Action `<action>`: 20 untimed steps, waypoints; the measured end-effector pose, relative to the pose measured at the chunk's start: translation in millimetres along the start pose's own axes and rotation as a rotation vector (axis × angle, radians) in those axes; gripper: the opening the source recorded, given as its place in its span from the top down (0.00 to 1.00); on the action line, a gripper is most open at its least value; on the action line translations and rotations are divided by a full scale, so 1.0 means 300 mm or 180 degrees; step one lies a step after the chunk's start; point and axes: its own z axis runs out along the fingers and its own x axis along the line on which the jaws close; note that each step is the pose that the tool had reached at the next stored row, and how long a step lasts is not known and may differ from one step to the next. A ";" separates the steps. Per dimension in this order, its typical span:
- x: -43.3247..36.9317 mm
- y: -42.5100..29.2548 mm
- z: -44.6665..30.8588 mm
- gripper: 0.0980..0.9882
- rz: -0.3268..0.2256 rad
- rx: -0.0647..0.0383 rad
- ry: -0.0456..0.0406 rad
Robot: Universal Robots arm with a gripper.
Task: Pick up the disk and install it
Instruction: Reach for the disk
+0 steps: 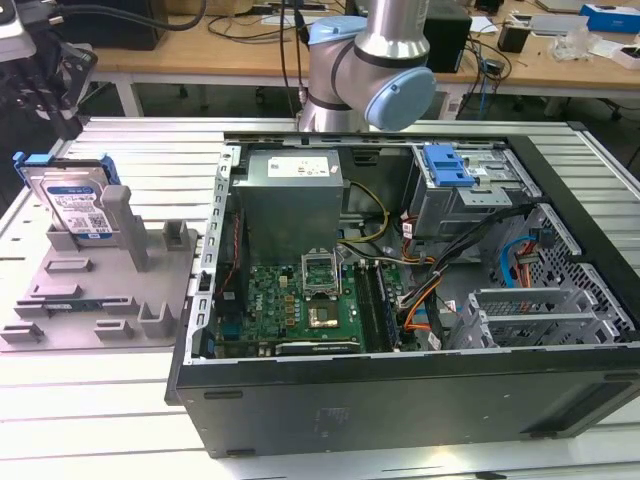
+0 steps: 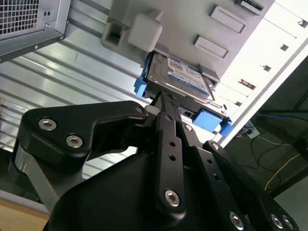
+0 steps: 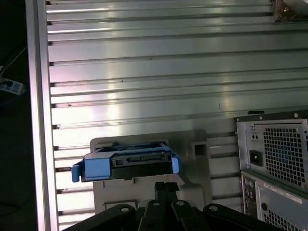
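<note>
Presently the fingers are pressed together, with no gap visible between the tips in either wrist view. They hold nothing. In the first wrist view the closed tips sit short of the disk, lined up roughly with its right end. In the second wrist view they overlap the disk's near edge, and contact cannot be confirmed from that picture.

The disk is in the grey fixture on the exterior view's left. It stands on edge at the fixture's far corner, tilted slightly back. Its white-and-blue label shows in the exterior view, and the blue frame runs round its edges. A grey post of the fixture stands just in front of it.

The fixture lies flat on the slatted aluminium desk, just beside the open computer case, which takes up the middle and the exterior view's right. Inside the case:
- The motherboard lies near the front.
- The power supply is behind the motherboard.
- A drive cage with a ribbed blue tab sits at the far right.

The arm rises from behind the case's far wall. Cluttered workbenches lie beyond it.
</note>
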 end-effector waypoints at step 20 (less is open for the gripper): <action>0.000 0.000 0.009 0.98 -0.1593 -0.0090 0.0077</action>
